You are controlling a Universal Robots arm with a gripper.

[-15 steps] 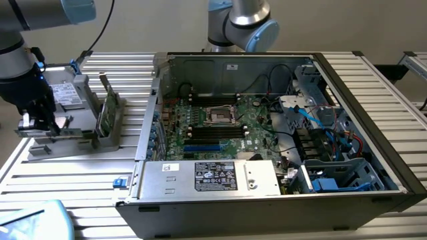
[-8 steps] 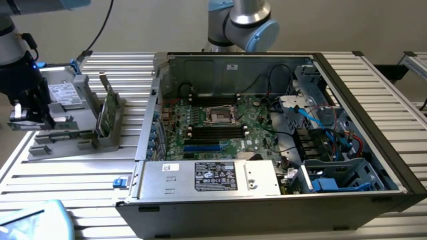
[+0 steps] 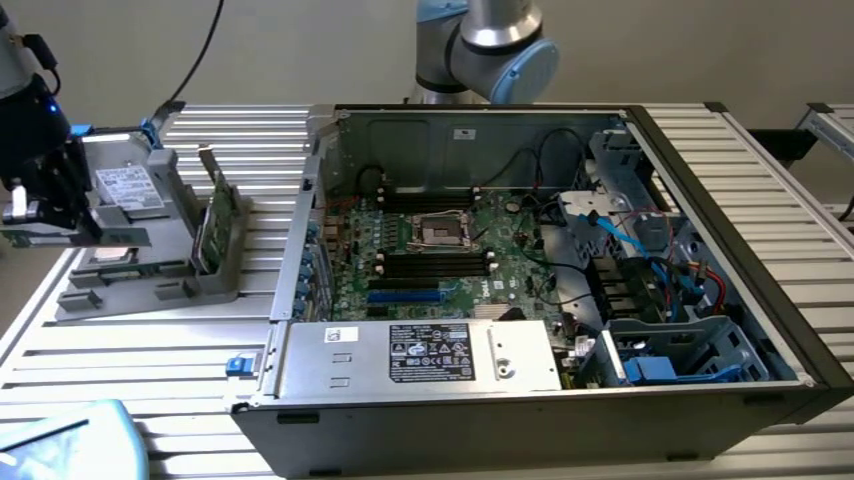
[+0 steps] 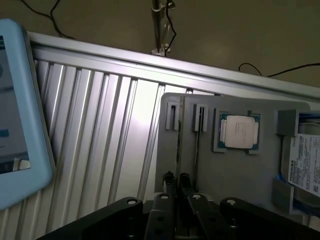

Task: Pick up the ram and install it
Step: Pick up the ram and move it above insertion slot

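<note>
My gripper (image 4: 177, 180) hangs over a grey parts holder (image 4: 240, 175). In the exterior view the gripper (image 3: 47, 230) is at the far left, above the holder (image 3: 134, 285) and well away from the open computer case (image 3: 534, 400). A thin dark strip (image 4: 178, 145), seen edge-on, runs from a slot bracket (image 4: 172, 117) straight toward the gripper. It may be the ram; it is held in my gripper. A second strip (image 4: 197, 150) lies parallel beside it. The motherboard (image 3: 441, 250) lies bare inside the case.
The holder also carries a square silver processor (image 4: 239, 132), a labelled hard drive (image 4: 304, 170) and an upright green card (image 3: 218, 220). A light-blue tablet (image 4: 20, 110) lies on the slatted table (image 4: 100, 130). The case holds a power supply (image 3: 427, 355) and loose cables (image 3: 667, 260).
</note>
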